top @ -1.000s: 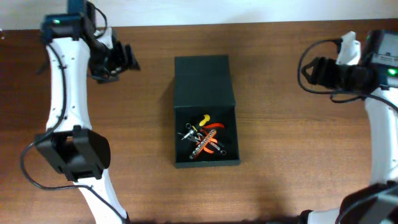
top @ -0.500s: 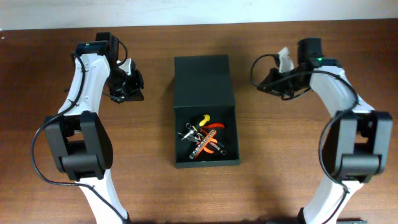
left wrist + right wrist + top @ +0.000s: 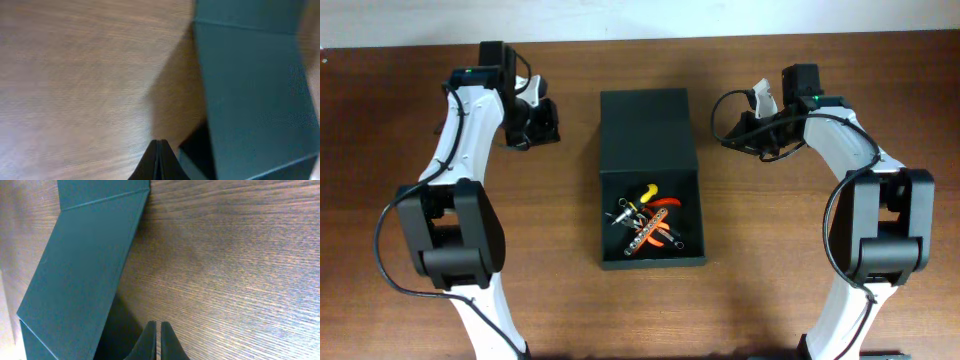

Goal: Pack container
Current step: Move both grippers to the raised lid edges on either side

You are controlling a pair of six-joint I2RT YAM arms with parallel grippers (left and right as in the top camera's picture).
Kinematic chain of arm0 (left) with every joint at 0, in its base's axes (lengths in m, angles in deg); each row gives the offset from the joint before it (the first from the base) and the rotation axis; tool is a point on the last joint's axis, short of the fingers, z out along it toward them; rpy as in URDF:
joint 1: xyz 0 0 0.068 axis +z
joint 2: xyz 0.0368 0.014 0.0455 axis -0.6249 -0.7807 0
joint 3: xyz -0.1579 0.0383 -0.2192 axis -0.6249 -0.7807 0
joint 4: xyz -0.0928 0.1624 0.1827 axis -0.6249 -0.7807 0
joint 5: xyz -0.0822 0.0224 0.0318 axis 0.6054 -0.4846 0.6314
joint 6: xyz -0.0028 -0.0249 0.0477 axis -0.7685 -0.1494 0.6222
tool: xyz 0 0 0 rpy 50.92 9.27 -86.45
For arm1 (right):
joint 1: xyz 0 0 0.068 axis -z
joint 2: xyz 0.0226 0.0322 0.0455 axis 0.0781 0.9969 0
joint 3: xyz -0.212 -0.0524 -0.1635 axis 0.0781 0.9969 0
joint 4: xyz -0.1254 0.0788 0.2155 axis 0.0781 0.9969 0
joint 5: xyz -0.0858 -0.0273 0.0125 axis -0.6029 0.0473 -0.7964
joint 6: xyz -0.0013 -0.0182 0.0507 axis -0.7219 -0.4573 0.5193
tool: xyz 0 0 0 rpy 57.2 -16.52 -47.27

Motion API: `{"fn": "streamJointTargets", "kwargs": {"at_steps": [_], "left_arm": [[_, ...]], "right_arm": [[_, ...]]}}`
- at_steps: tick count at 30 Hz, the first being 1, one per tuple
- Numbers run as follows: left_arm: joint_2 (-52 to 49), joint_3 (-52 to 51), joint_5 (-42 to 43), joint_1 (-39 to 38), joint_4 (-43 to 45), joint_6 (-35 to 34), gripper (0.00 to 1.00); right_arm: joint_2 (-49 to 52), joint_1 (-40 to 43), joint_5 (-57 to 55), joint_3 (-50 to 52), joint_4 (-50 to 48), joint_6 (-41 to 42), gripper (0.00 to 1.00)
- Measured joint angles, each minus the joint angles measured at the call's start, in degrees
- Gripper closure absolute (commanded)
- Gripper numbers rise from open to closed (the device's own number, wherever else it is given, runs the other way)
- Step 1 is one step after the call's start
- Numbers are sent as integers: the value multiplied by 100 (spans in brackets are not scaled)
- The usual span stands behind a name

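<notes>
The container [image 3: 645,130] sits at the centre of the table [image 3: 790,290], flap lid laid open toward 12 o'clock. Hand tools [image 3: 648,225] lie inside. Judged remaining: closing the lid. Left gripper [image 3: 546,121] at 9 o'clock of the lid and right gripper [image 3: 726,138] at 3 o'clock both have jaws fully closed, holding nothing.

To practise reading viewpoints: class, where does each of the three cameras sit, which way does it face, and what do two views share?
Overhead: fixed above the table, looking straight down at the open container holding tools; both arms show, left gripper and right gripper flanking its lid.
Left wrist: on the left arm, facing table and lid past its shut fingertips.
Right wrist: on the right arm, likewise past shut fingertips, from the opposite side.
Shared: both wrist views show the dark lid beside bare wood.
</notes>
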Motion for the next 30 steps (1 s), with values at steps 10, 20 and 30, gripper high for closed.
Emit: {"fn": "streamJointTargets", "kwargs": {"at_steps": [10, 20, 30], "left_arm": [[-702, 0, 822, -46, 219, 168, 98], [-1062, -15, 1117, -234, 243, 229, 98], [-1080, -15, 1180, -365, 168, 232, 98]], "right_arm": [[0, -4, 85, 0, -92, 22, 96], [142, -50, 391, 0, -190, 50, 96], [577, -367, 498, 0, -203, 181, 96]]}}
